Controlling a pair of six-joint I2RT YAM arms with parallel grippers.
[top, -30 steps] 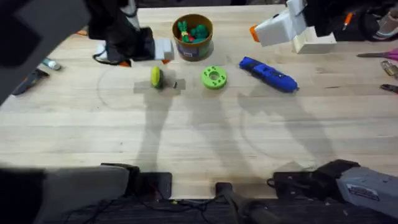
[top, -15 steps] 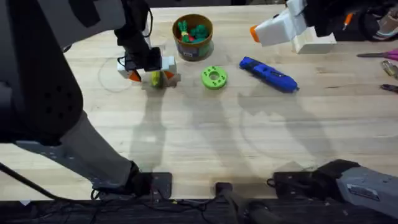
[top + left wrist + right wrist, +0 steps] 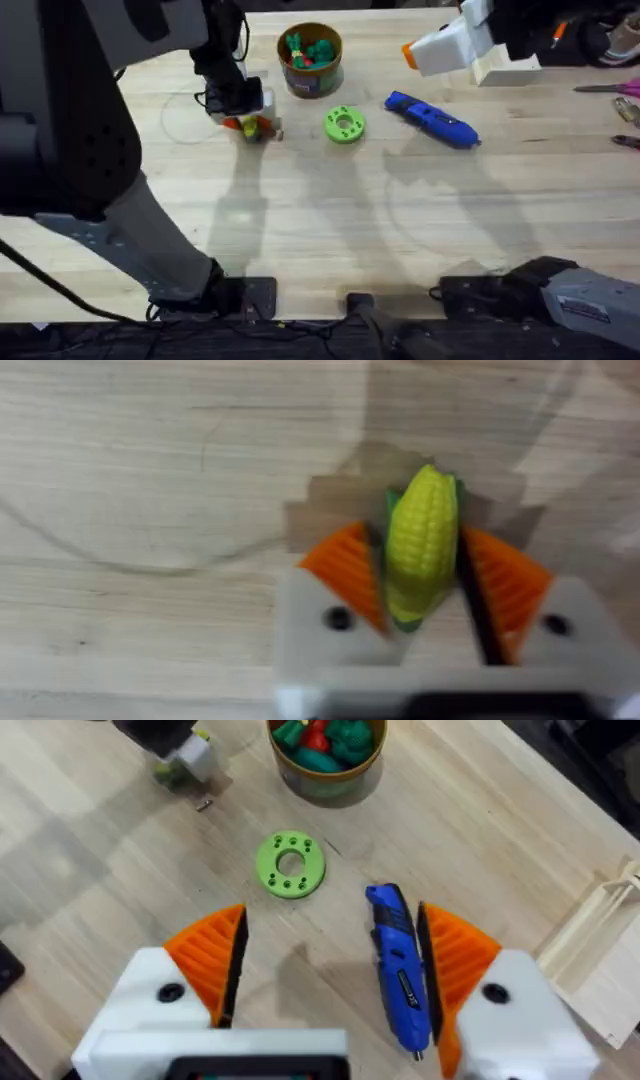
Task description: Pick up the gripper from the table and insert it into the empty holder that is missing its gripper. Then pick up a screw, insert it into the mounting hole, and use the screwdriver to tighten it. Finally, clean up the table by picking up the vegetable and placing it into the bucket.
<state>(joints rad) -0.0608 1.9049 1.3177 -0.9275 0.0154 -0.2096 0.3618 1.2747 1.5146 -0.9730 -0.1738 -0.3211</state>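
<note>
overhead: pale plank table, bucket near far edge.

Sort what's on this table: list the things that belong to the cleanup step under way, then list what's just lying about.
In play:
- corn, between the left gripper pads
- bucket, already holding toy vegetables
- table

Lying about:
- screwdriver, near the open right gripper
- green disc
- scissors at the table's edge

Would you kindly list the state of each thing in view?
Left gripper: shut on the corn.
Corn: held between the orange pads.
Right gripper: open, holding nothing.
Bucket: upright, holding toy vegetables.
Screwdriver: lying flat on the table.
</note>
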